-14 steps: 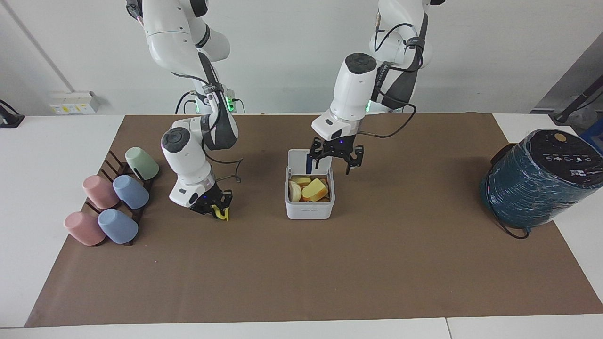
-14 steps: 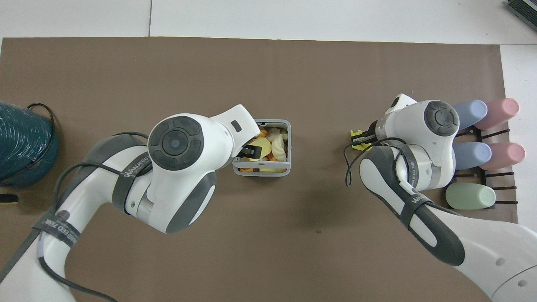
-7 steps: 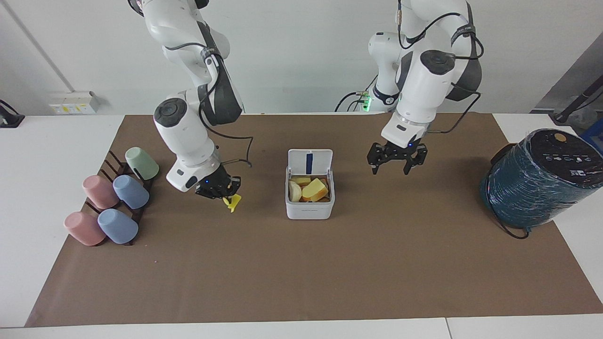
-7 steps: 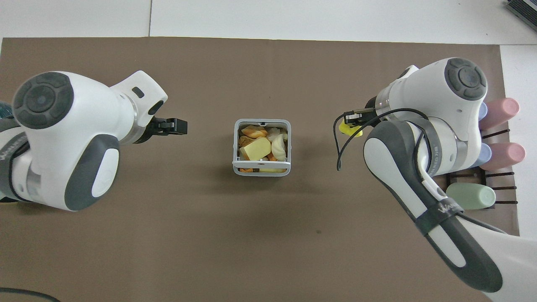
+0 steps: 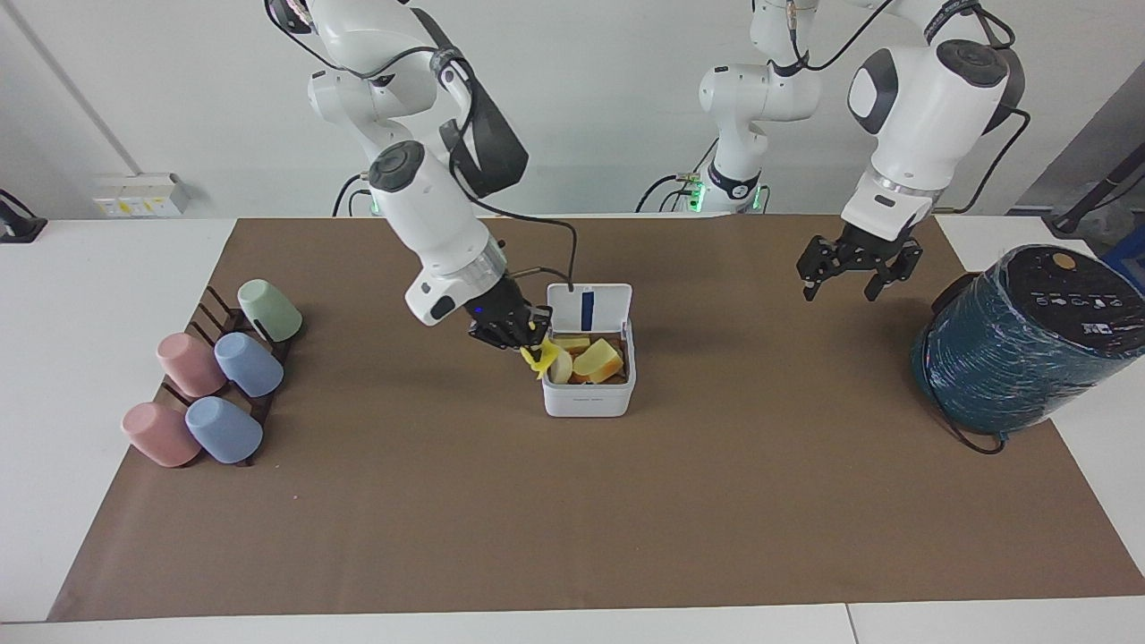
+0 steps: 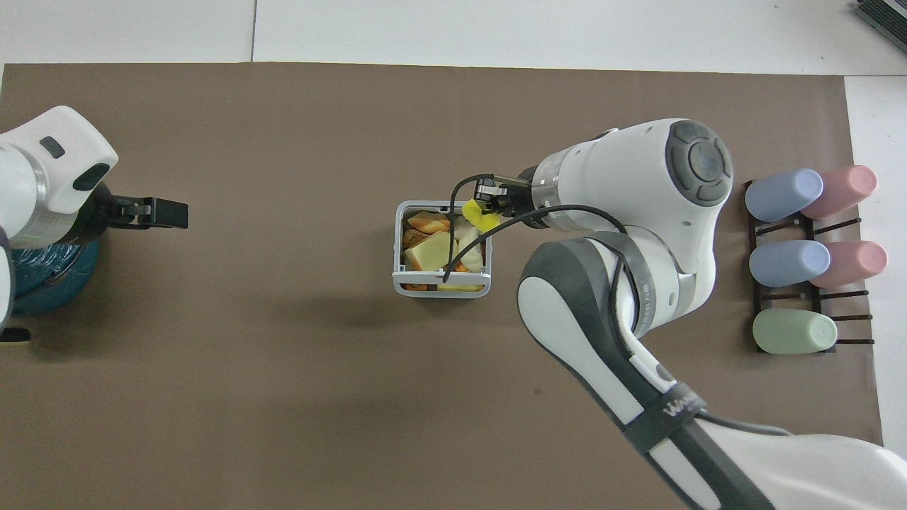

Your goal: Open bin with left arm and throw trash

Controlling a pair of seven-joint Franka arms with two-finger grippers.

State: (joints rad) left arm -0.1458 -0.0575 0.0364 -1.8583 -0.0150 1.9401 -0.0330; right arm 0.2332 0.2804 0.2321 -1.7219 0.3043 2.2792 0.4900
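The white bin [image 5: 588,398] [image 6: 439,290] stands mid-mat with its lid [image 5: 588,307] tipped up on the side nearer the robots. Inside lie an orange-yellow chunk [image 5: 599,360] [image 6: 431,249], a cream-white wedge [image 5: 561,365] [image 6: 468,244] and other scraps. My right gripper [image 5: 521,344] [image 6: 489,207] is shut on the bright yellow wavy piece [image 5: 537,357] [image 6: 480,216], which hangs over the bin's rim on the right arm's side. My left gripper [image 5: 839,288] [image 6: 164,212] hangs open and holds nothing, raised over the mat between the bin and the teal cylinder.
A big dark teal wrapped cylinder [image 5: 1029,344] [image 6: 42,283] sits at the left arm's end of the table. A dark rack with several pastel cups [image 5: 219,380] [image 6: 808,255] lies at the right arm's end. A brown mat [image 5: 572,519] covers the table.
The right gripper lifted the yellow piece off the mat near the cups and carried it to the bin's rim. The left gripper left the lid and swung toward the teal cylinder, staying open.
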